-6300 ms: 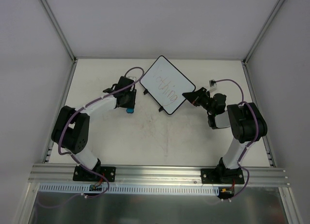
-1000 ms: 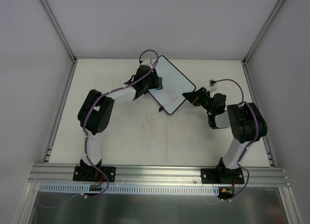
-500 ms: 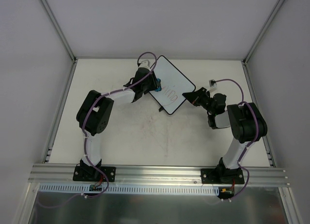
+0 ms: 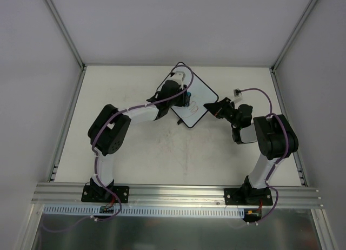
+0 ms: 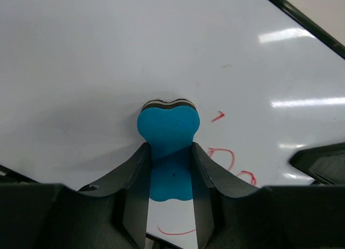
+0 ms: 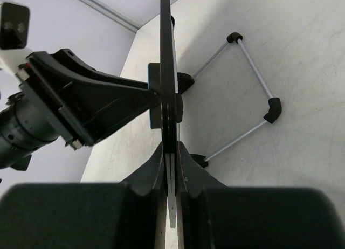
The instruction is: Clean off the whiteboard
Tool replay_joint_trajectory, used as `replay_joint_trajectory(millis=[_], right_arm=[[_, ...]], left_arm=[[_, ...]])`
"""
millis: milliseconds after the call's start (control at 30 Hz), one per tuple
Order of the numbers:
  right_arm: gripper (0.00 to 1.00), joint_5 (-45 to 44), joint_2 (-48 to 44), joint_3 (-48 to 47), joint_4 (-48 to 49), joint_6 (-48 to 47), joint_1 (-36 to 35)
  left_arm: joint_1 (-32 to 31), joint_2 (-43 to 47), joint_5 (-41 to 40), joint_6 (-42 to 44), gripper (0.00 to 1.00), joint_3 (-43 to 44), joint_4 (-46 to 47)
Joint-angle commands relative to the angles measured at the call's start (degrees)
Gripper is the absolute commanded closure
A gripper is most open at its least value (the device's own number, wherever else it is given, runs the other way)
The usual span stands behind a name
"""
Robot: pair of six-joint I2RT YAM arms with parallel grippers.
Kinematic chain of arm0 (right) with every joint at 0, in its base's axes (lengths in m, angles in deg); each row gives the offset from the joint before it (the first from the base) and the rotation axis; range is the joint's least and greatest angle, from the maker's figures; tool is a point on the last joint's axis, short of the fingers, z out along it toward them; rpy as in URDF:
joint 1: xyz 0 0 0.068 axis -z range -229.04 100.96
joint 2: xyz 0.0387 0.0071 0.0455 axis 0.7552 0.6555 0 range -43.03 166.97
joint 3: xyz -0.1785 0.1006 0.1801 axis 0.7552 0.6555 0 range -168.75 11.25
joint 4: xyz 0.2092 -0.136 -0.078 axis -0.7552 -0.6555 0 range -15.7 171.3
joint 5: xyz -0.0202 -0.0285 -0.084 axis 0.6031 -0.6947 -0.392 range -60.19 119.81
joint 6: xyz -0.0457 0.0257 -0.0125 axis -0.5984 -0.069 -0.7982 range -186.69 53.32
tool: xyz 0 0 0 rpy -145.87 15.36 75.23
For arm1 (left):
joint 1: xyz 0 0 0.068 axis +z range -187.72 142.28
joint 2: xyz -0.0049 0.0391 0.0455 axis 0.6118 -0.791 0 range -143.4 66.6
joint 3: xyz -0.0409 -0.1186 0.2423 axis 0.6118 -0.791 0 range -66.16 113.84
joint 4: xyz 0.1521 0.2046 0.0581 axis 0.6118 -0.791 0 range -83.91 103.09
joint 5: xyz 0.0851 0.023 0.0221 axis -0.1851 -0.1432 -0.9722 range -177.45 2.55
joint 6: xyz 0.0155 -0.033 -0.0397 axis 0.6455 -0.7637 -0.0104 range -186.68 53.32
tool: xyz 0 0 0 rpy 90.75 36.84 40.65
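The whiteboard [image 4: 202, 92] sits at the far middle of the table [image 4: 162, 152], cornerwise to the arms in the top view, and both arms are on it. The right claw [image 6: 170, 150] is clamped narrow on the board's right-hand edge. Its own camera sees the board edge-on, pinched between the two fingers. The left claw [image 5: 169, 152] is squeezed on a blue eraser [image 5: 167, 122] whose pad end presses flat against the board face. The left arm is therefore the working one, and the right only steadies. The next move turns on where the ink lies from the eraser. Red strokes [image 5: 229, 158] show just beside it, to the right and below in the left wrist view, which is toward the edge the right claw holds. The face above and left of the eraser looks clean. The next wipe should probably run toward the right claw, stopping short of its fingers. The board's long axis is hard to judge, since the left arm covers its left half from above. A wire stand [image 6: 253, 82] lies behind the board. Whether the board leans on it or rests on the table cannot be told. Any ink under the eraser or the left fingers is hidden, and glare streaks on the board could mask faint marks.
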Motion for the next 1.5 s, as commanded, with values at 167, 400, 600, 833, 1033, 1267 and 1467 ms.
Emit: replay_joint_trajectory(millis=[167, 400, 600, 833, 1033, 1267, 1467], right_arm=[[1.00, 0.60, -0.80, -1.98, 7.68, 0.61, -0.70], [1.00, 0.60, -0.71, -1.89, 7.68, 0.53, -0.78], [1.00, 0.60, -0.80, -1.89, 7.68, 0.53, -0.70], [1.00, 0.51, -0.80, -1.89, 7.77, 0.53, -0.70], [1.00, 0.42, -0.80, -1.89, 7.77, 0.70, -0.70], [1.00, 0.51, -0.98, -1.80, 7.77, 0.88, -0.70], [1.00, 0.51, -0.80, -1.89, 7.86, 0.97, -0.61]], left_arm=[[-6.97, -0.64, 5.54, 10.66, 1.00, 2.07, -1.99], [-7.77, -1.60, 4.83, 12.25, 1.00, 3.66, -3.84], [-6.98, -2.48, 0.88, 9.27, 1.00, 4.36, -5.60], [-1.80, -1.17, 1.14, -1.70, 1.00, 0.24, -5.60], [2.16, 0.15, 1.23, -10.06, 1.00, -5.65, -4.19], [4.36, -1.60, 4.48, -14.73, 1.00, -7.41, -3.84], [3.93, -2.13, 5.80, -13.25, 1.00, -6.71, -3.14]])
